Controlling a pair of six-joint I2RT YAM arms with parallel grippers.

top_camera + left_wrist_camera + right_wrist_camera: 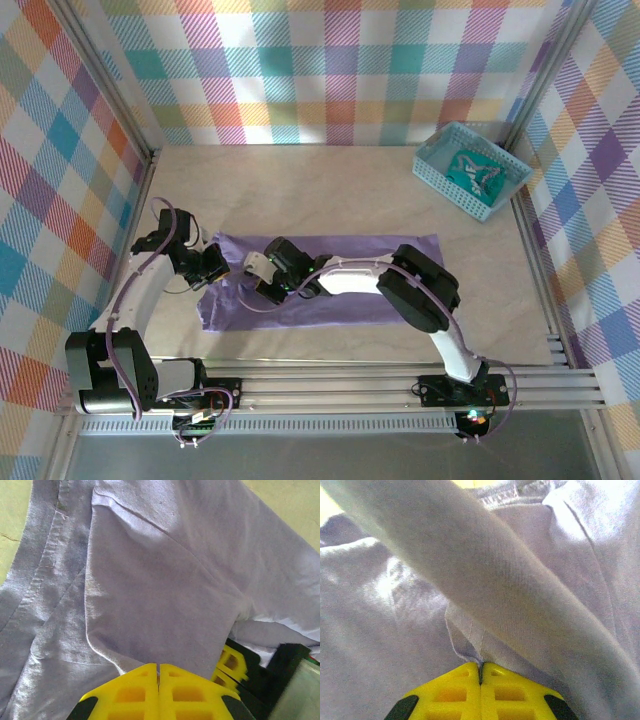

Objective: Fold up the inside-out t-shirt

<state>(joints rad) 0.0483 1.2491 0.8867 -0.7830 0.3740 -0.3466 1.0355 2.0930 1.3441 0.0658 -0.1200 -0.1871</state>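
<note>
The inside-out t-shirt [340,272] is lavender and lies as a wide flat band across the near middle of the table. Both grippers meet at its left end. My left gripper [220,268] is shut, its yellow fingertips [150,677] pinching an edge of the purple cloth [150,590]. My right gripper [257,272] reaches left across the shirt and is shut too, its fingertips [492,677] clamped on a seamed fold of cloth [470,640]. In the left wrist view the right gripper's yellow fingers [231,662] sit close by, under a raised flap.
A small teal basket [436,160] stands at the back right with a teal-green garment [476,173] inside. Plaid walls and metal posts close in the table. Bare tabletop [300,190] lies behind the shirt. The right arm [420,290] covers part of the shirt.
</note>
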